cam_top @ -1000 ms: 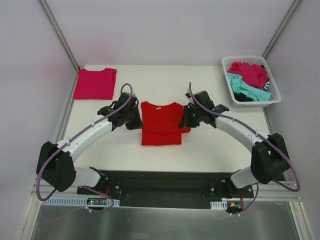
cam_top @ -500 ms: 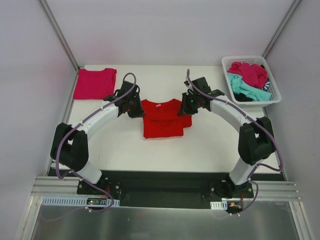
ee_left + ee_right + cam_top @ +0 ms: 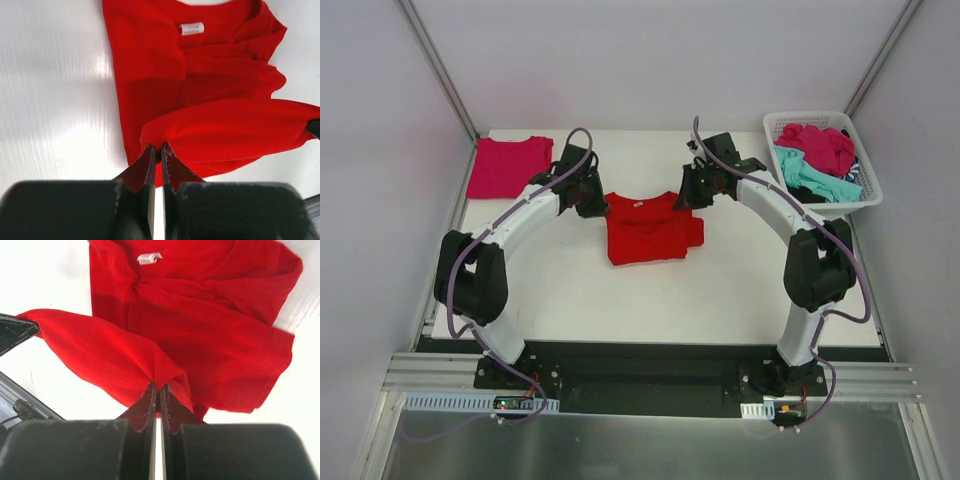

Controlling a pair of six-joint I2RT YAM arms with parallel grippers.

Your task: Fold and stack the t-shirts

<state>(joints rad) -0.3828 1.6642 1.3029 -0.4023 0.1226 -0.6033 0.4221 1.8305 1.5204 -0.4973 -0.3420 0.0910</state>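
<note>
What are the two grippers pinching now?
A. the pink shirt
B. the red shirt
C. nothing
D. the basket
B: in the wrist views the left gripper and the right gripper are each shut on a fold of the red shirt.

top view high behind near edge of counter (image 3: 740,285), looking down, red t-shirt (image 3: 650,230) mid-frame, left wrist close past left pincer (image 3: 156,150) at shirt's left side, right wrist close past right pincer (image 3: 156,388) at its right side, all share shirt
</note>
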